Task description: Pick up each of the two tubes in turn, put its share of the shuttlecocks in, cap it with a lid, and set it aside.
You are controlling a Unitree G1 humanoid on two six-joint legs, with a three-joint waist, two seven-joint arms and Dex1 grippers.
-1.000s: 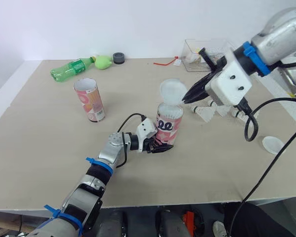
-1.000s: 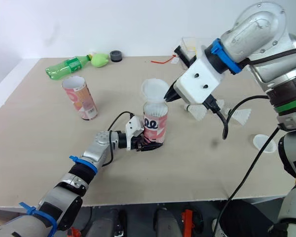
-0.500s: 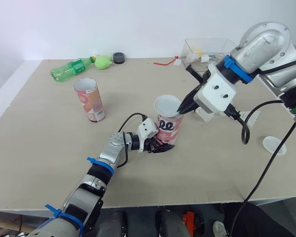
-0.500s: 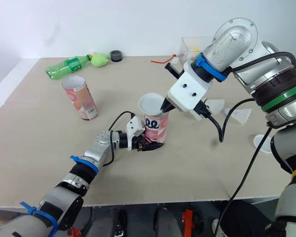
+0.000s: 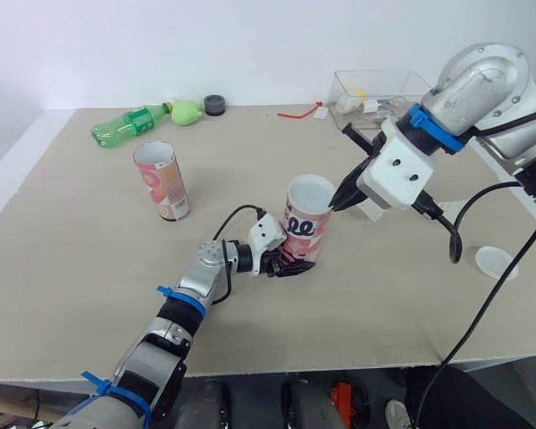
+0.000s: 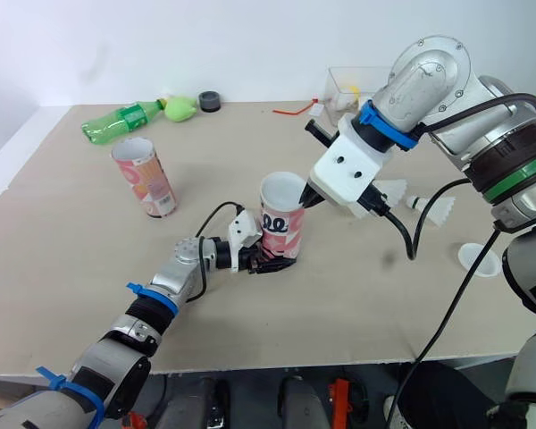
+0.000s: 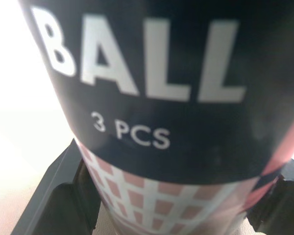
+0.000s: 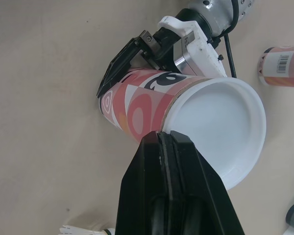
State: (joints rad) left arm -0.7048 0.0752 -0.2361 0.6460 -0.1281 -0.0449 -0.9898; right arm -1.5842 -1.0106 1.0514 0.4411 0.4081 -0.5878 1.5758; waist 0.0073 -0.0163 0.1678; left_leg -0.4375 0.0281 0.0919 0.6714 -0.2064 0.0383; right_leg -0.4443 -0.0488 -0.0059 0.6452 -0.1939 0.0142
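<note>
A pink patterned tube [image 5: 304,231] stands mid-table, and my left gripper [image 5: 286,264] is shut on its base. In the left wrist view the tube [image 7: 157,98] sits between the dark fingers [image 7: 59,196]. A white lid [image 5: 313,189] lies over the tube's mouth. My right gripper [image 5: 337,201] is shut on the lid's right rim; in the right wrist view its fingers [image 8: 171,176] pinch the lid [image 8: 220,127]. The second tube [image 5: 163,179] stands open at the left. A second lid [image 5: 493,262] lies near the right edge. Shuttlecocks [image 6: 438,210] lie behind my right arm.
A clear box [image 5: 375,89] stands at the back right. At the back left lie a green bottle [image 5: 129,125], a green object [image 5: 188,112] and a black cap [image 5: 215,105]. A red strip [image 5: 299,113] lies near the back edge.
My right gripper has brought the white lid down from above the tube onto its mouth. The left gripper and the tube have stayed in place.
</note>
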